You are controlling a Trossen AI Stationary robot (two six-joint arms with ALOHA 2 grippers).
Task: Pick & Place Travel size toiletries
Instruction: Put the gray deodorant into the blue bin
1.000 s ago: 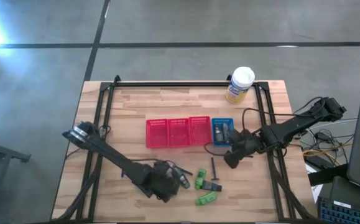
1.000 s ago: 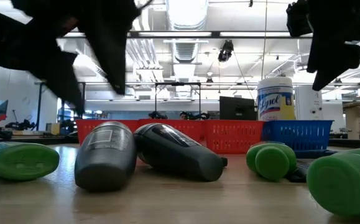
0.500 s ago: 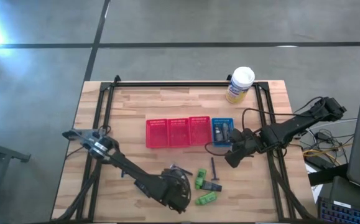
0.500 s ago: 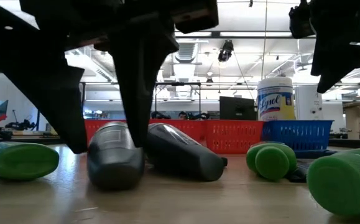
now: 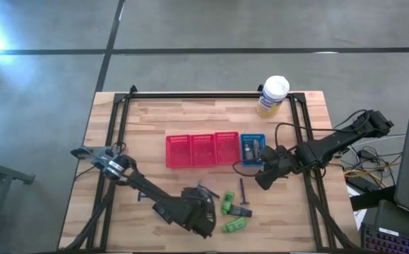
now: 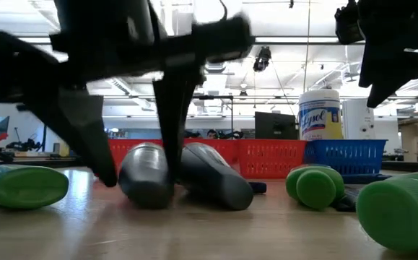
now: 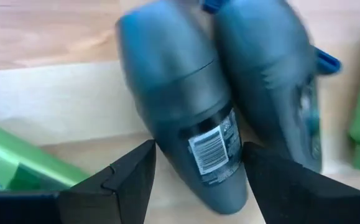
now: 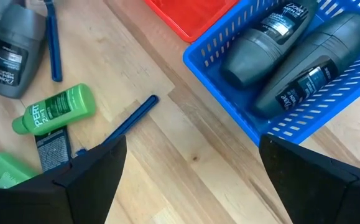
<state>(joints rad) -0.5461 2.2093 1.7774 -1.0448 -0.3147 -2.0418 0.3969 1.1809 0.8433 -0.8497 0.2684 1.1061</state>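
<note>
Left gripper (image 7: 195, 171) spread, straddling a grey mini bottle (image 7: 183, 121) lying on the table (image 7: 55, 99) by its twin — light, rigid, slick oval, so pinch mid-body across the flats; right gripper (image 8: 192, 171) spread, empty, near the blue basket (image 8: 229, 109).

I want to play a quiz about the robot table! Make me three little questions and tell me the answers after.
1. True or false: the blue basket holds two grey bottles.
2. Which gripper has its fingers either side of a grey bottle lying on the table: A left, B right?
3. Fill in: the green tube lies on the ____.

Key
1. True.
2. A. The left gripper straddles it, fingers open. The right gripper hangs open beside the blue basket.
3. Table.
</note>
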